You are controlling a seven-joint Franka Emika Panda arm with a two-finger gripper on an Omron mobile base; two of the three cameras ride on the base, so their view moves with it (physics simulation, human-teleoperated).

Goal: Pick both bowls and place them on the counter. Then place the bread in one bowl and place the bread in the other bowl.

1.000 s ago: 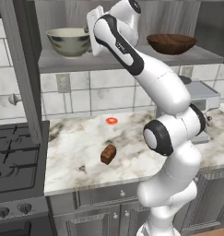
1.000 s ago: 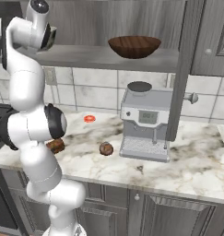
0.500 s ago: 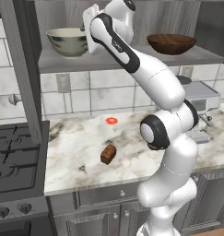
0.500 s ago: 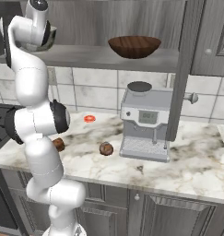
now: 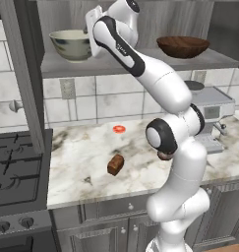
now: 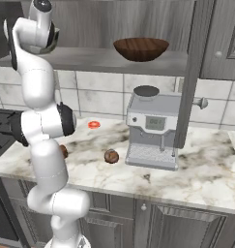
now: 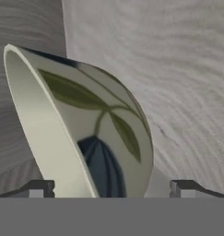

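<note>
The deep cream bowl (image 5: 71,45) stands on the grey wall shelf (image 5: 140,63), at its left. My gripper (image 5: 89,41) is at the bowl's right side, open. In the hand view the bowl (image 7: 85,124) looms close and rolled sideways, its wall between the spread fingertips of the gripper (image 7: 109,189). The dark wooden bowl (image 5: 183,47) (image 6: 140,49) sits further right on the same shelf. One brown bread (image 5: 115,164) (image 6: 64,151) lies on the marble counter (image 5: 81,147) (image 6: 201,164). A second, rounder bread (image 6: 111,156) lies near the coffee machine.
A coffee machine (image 6: 150,128) (image 5: 209,106) stands on the counter under the shelf's right end. A stove (image 5: 15,167) borders the counter's left. A small red item (image 5: 119,129) (image 6: 94,124) lies near the tiled wall. A grey upright post (image 5: 22,74) frames the shelf's left side.
My hand has slid a little to the left along the shelf, closer to the cream bowl. The fingers stay spread. Bowls and bread have not moved.
</note>
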